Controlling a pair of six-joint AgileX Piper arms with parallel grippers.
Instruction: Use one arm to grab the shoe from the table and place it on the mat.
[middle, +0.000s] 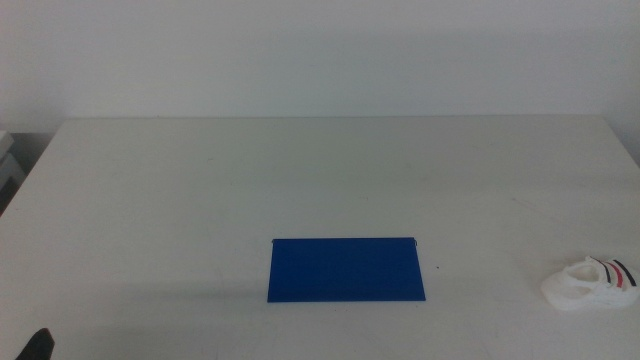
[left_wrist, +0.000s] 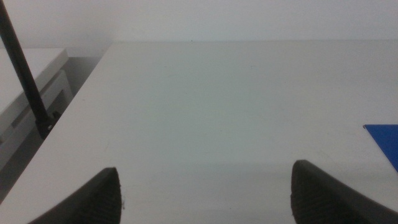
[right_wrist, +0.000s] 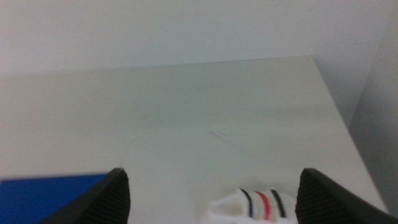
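Note:
The white shoe (middle: 592, 283) with black and red straps lies on the off-white table (middle: 320, 180) at the front right. It also shows in the right wrist view (right_wrist: 252, 207), between and ahead of my right gripper (right_wrist: 211, 202), whose jaws stand wide apart and empty. The dark-blue mat (middle: 346, 269) lies flat at the front centre, left of the shoe. Its corner shows in the right wrist view (right_wrist: 50, 196) and its edge in the left wrist view (left_wrist: 384, 140). My left gripper (left_wrist: 205, 199) is open and empty at the front left; only a dark tip (middle: 38, 345) shows in the middle view.
A white unit (left_wrist: 28, 93) stands beside the table's left edge, with a black pole (left_wrist: 25, 68) in front of it. A white wall runs behind the table. The table's right edge (right_wrist: 339, 112) is close to the shoe.

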